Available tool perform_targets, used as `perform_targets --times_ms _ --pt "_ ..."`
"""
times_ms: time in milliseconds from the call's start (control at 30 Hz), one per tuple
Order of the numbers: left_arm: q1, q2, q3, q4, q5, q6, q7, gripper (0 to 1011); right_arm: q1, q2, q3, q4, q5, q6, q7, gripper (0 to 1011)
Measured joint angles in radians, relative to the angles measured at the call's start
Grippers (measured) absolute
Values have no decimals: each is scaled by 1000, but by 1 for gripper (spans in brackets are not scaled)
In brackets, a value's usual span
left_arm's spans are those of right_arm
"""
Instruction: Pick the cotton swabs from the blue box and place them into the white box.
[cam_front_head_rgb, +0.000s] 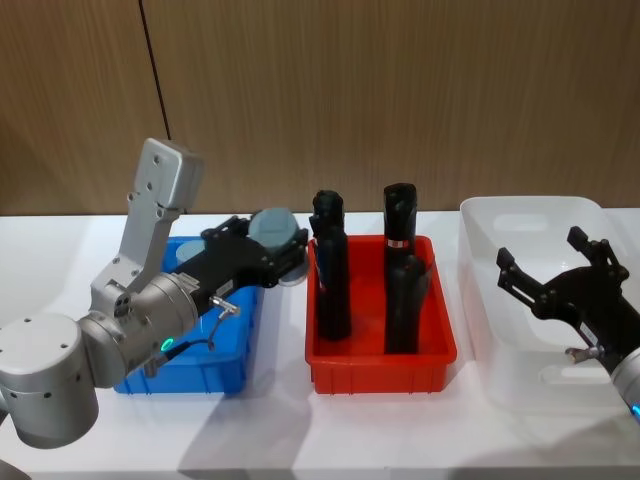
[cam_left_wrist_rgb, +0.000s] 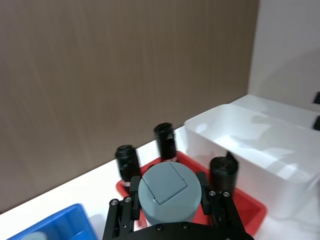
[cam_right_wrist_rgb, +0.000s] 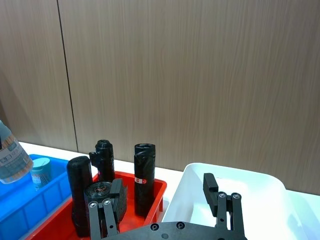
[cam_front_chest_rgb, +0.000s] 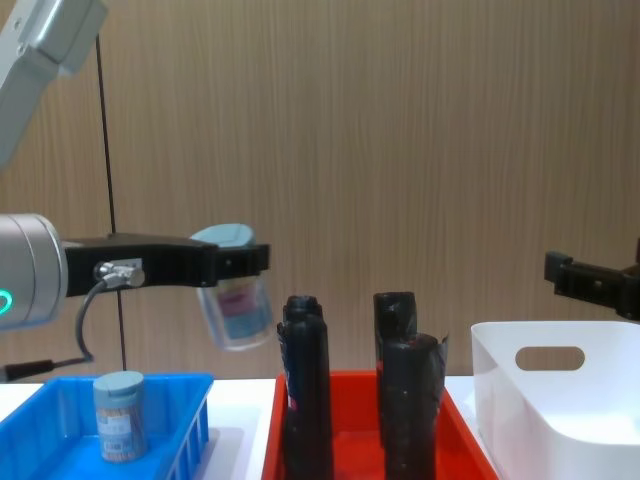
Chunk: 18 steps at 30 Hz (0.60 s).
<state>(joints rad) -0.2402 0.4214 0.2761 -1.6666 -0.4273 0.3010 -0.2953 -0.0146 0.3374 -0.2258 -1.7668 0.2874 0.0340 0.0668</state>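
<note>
Left gripper (cam_front_head_rgb: 270, 250) clamps 1 tub of cotton swabs (cam_front_chest_rgb: 236, 305) aloft between blue box (cam_front_chest_rgb: 192, 432) and red crate (cam_front_head_rgb: 380, 372) of black plastic rolls; blue box holds 1 other tub (cam_front_chest_rgb: 118, 415); right gripper (cam_front_head_rgb: 541, 246), fingers apart, hangs over white box (cam_front_chest_rgb: 560, 420).

A white table (cam_front_head_rgb: 350, 440) is shown, on which three containers are set in a row: the blue box (cam_front_head_rgb: 225, 370) at the left, a red crate (cam_front_head_rgb: 380, 375) in the middle, the white box (cam_front_head_rgb: 478, 290) at the right. Bare tabletop is seen between blue box and red crate; the white box is placed just beside the crate.
</note>
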Motion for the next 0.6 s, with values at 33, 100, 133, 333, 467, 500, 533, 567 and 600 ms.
perform_targets --times_ms 33,100,133,333,467,500,533,567,600 --pt "-2 0 0 2 -10 -3 -25 668 0 0 0 0 0 0 0 1002" --pt "-6 0 1 9 -24 -8 -62 668 0 0 0 0 0 0 0 1002" --pt "-7 0 1 10 -28 -9 -75 668 0 0 0 0 0 0 0 1002" --pt "-21 -2 6 32 -59 -18 -170 668 0 0 0 0 0 0 0 1002" --pt "-35 -6 11 52 -74 -23 -245 669 0 0 0 0 0 0 0 1002" --pt "-35 -6 11 52 -74 -23 -245 668 0 0 0 0 0 0 0 1002" --pt "-40 -7 13 59 -78 -24 -270 668 0 0 0 0 0 0 0 1002" --pt "-42 -8 14 62 -79 -25 -281 668 0 0 0 0 0 0 0 1002" --pt "-46 -9 15 67 -80 -25 -298 668 0 0 0 0 0 0 0 1002"
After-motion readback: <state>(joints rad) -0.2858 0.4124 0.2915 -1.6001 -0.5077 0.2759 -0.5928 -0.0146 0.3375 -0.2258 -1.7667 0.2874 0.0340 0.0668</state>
